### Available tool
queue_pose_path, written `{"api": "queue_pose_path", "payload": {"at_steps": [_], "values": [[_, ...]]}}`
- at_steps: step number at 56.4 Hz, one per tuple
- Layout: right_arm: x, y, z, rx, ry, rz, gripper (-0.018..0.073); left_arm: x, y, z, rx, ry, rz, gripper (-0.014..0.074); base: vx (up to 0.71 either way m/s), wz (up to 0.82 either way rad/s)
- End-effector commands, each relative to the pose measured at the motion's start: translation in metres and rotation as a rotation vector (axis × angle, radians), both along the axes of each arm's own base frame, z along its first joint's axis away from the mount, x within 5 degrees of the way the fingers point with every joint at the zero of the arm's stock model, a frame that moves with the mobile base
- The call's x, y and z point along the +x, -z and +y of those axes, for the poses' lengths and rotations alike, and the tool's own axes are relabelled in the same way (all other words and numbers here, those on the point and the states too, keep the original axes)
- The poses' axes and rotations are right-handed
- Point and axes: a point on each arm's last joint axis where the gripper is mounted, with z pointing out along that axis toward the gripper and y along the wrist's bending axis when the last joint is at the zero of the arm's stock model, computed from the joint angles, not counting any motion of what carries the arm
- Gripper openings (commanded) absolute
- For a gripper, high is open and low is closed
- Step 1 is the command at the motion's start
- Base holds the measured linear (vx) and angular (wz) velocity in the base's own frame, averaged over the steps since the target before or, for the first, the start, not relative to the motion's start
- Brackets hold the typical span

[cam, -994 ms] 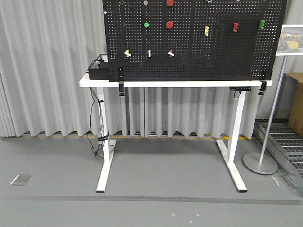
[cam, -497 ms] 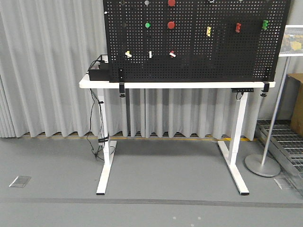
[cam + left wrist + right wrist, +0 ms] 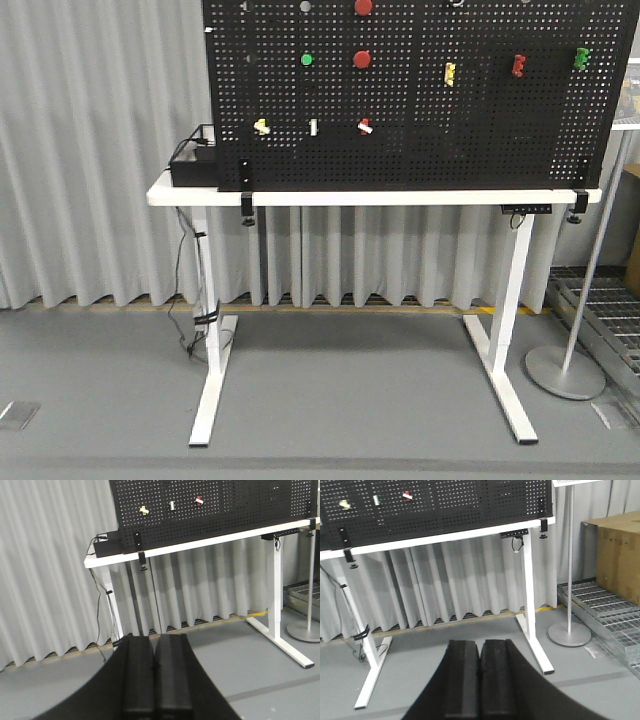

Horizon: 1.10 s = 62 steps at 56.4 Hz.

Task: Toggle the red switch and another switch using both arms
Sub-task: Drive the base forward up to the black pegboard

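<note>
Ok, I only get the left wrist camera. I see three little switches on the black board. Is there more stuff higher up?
Observer: Yes, the front view shows a big round red button above the red switch.
Operator: Is the right gripper shut like mine?
Observer: Yes, its wrist view shows it shut, holding nothing.
Operator: What's past the pole on the right?
Observer: A cardboard box, in the right wrist view.

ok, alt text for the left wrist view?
The left tool, shut and empty, points from well back at a black pegboard clamped upright on a white table. The board's visible row holds a yellow switch, a white switch and the red switch. A grey curtain hangs behind.
</note>
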Motion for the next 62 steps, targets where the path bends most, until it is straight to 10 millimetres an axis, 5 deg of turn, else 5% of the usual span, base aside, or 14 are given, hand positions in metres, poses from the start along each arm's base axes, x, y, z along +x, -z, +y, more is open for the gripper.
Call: {"api": "queue_pose_path", "payload": {"at_steps": [1, 62], "values": [[-0.0002, -0.0064, 0.0011, -0.012, -0.011, -0.087, -0.0006, -0.0007, -0.0012, 0.0009, -0.023, -0.008, -0.074, 0.0003, 0.35, -0.11], [-0.0002, -0.0064, 0.0011, -0.012, -0.011, -0.087, -0.0006, -0.0007, -0.0012, 0.0009, -0.023, -0.008, -0.074, 0.0003, 0.44, -0.02]]}}
